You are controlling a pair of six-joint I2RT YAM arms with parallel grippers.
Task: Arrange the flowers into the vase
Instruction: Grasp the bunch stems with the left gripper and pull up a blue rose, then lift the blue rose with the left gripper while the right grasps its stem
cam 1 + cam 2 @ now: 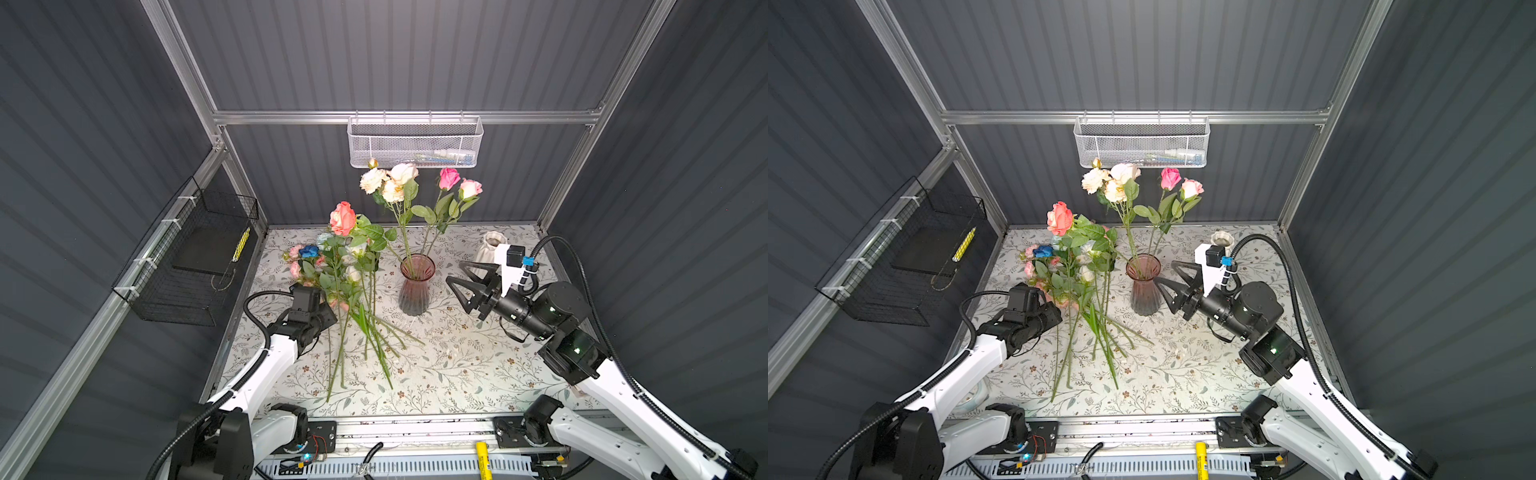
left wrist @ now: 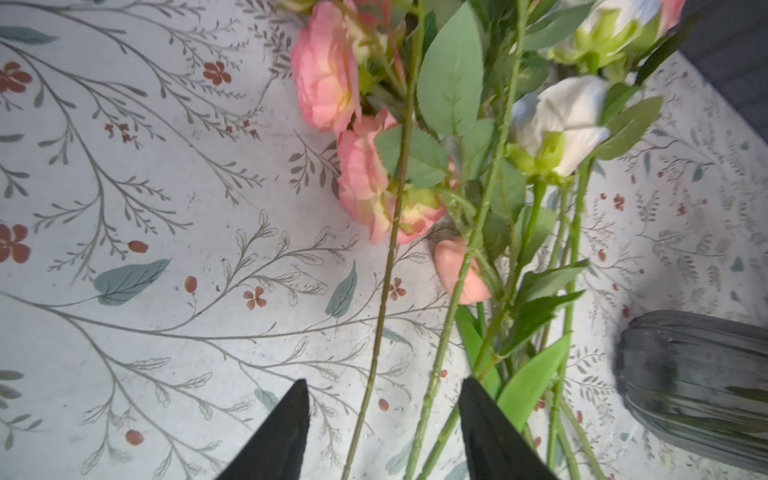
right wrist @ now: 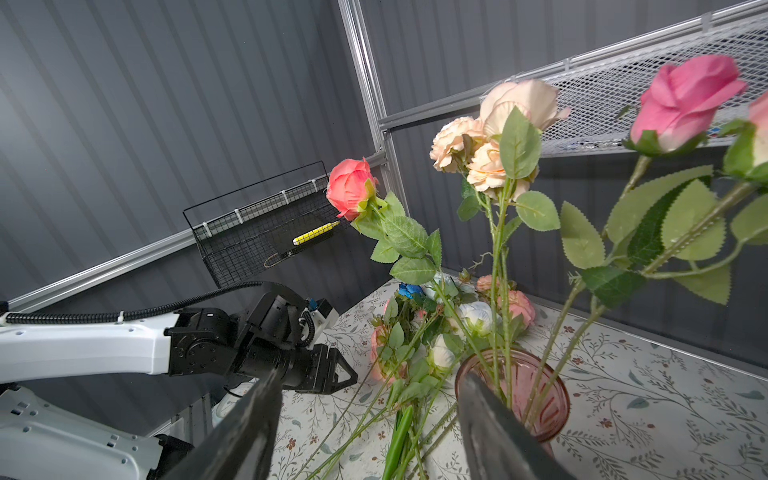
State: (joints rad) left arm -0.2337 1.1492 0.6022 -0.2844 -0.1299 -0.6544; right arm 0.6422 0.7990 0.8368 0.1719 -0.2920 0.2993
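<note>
No writing, label or number can be read anywhere.

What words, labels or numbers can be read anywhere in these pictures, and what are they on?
No text can be read anywhere.
Yellow pen in the black wire basket: dark marks, too small to read.
Yellow tube at the front edge: any print is too small to read.
Packets in the white mesh basket: print too blurred to read.
</note>
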